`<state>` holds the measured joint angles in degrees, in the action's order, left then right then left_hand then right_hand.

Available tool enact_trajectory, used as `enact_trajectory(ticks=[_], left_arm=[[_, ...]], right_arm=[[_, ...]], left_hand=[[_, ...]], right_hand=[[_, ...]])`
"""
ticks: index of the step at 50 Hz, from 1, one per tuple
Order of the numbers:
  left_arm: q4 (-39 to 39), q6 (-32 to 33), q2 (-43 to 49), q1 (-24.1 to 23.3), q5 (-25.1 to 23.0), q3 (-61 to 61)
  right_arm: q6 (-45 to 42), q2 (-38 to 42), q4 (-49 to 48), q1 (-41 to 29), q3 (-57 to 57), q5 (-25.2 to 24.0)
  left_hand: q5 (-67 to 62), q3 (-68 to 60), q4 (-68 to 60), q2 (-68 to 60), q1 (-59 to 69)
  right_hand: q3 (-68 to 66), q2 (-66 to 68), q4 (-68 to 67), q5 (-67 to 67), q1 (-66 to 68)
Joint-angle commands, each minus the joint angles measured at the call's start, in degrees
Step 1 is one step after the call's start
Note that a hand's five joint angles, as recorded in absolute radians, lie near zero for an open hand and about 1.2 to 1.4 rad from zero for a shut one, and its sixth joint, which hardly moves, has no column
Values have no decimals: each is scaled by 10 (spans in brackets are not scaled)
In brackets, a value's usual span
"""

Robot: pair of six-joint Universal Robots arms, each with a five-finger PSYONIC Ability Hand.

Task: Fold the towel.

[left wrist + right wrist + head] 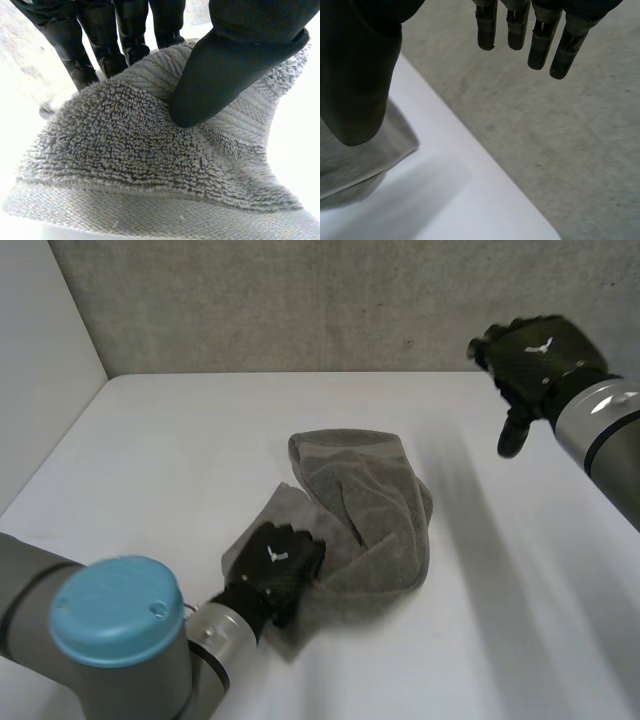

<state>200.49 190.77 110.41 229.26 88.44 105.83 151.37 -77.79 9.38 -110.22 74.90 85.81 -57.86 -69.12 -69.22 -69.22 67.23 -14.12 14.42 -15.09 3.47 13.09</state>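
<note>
Grey looped-terry towel (365,510) with a flat-woven hem, rumpled into a lumpy fold, sits mid white table (180,440). Left hand (272,562) pinches its 7 o'clock corner, thumb on top. Right hand (535,355) at 2 o'clock, fingers straight, holding nothing.

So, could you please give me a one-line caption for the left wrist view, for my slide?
Left hand pinching the grey towel between thumb and fingers, above the white table.

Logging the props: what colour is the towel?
Grey towel, clearest in the left wrist view.
</note>
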Motion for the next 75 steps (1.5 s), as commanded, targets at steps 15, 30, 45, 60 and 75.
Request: enact_trajectory(ticks=[15, 30, 45, 60, 75], left_arm=[[-42, -1, -261, 51, 4, 2], [-89, 0, -346, 86, 4, 40], [-90, -2, -392, 108, 5, 61], [-85, -6, -393, 118, 4, 59], [-66, -7, -331, 207, 0, -2]], right_arm=[[35, 147, 72, 39, 1, -341], [191, 246, -174, -22, 22, -307], [192, 317, -219, -48, -23, -265], [194, 406, -227, -70, -124, -191], [202, 385, -226, -68, -325, -75]], left_hand=[[-121, -109, -108, -108, 128], [-121, -109, -108, -108, 128], [-121, -109, -108, -108, 128], [-121, -109, -108, -108, 128], [-121, -109, -108, -108, 128]], right_hand=[[41, -44, 51, -35, -31], [-53, 50, -44, 60, 64], [-128, 125, -118, 134, 138], [-193, 190, -184, 200, 204], [-659, 656, -649, 665, 669]])
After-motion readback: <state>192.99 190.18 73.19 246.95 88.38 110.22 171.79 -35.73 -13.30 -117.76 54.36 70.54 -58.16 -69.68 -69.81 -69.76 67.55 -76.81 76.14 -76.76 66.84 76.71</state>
